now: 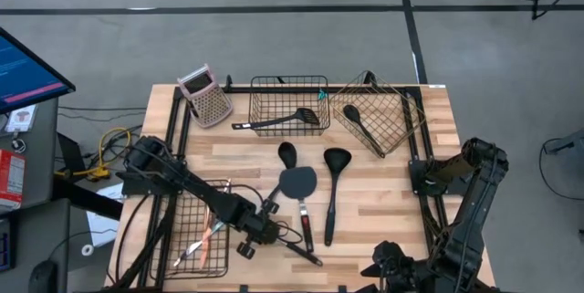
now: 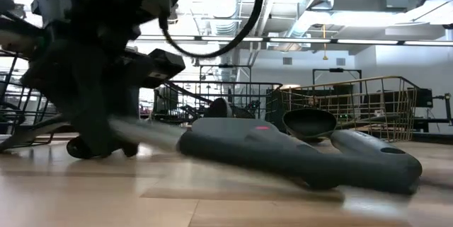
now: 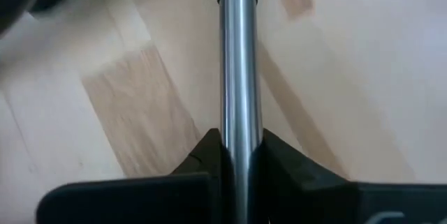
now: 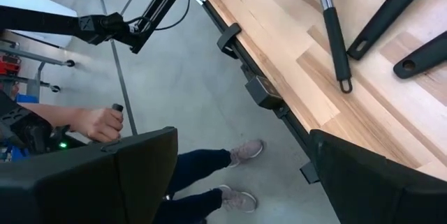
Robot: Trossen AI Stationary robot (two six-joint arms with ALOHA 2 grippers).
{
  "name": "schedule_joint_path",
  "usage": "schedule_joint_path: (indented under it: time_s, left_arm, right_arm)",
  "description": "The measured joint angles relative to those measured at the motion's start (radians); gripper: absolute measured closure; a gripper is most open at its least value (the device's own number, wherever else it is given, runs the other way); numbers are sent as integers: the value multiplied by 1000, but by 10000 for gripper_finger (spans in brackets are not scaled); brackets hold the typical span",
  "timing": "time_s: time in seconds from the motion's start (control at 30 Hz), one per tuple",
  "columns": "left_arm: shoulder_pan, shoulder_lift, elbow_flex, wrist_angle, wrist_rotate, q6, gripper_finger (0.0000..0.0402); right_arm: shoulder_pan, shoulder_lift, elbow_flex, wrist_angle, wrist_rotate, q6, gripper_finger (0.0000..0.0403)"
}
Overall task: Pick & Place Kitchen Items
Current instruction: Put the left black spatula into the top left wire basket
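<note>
Left gripper [image 1: 267,230] clamped on silver-shafted utensil [image 3: 239,77] at table [image 1: 383,193] front edge, beside front-left wire basket [image 1: 196,224]

Centre: flat spatula [image 1: 299,188], then ladle [image 1: 333,188], lying loose on the wood. Right gripper [image 4: 241,175] above the front edge, right of centre, fingers spread wide, holding nothing

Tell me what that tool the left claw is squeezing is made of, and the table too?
The tool's shaft looks like polished metal: silvery with bright reflections, under a black, probably plastic, sleeve. The left gripper pinches it. The table looks like pale varnished wood, with visible grain.
</note>
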Motion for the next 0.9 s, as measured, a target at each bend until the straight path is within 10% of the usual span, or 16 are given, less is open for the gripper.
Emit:
schedule_joint_path:
  time_s: [0.63,0.9]
  left_arm:
    - [99,-539,1,85,-132,-187,363]
    - [126,-770,2,377,-84,-212,363]
  right_arm:
    - [3,0,0,6,-2,-3,86]
    - [-7,0,0,-7,51,-65,86]
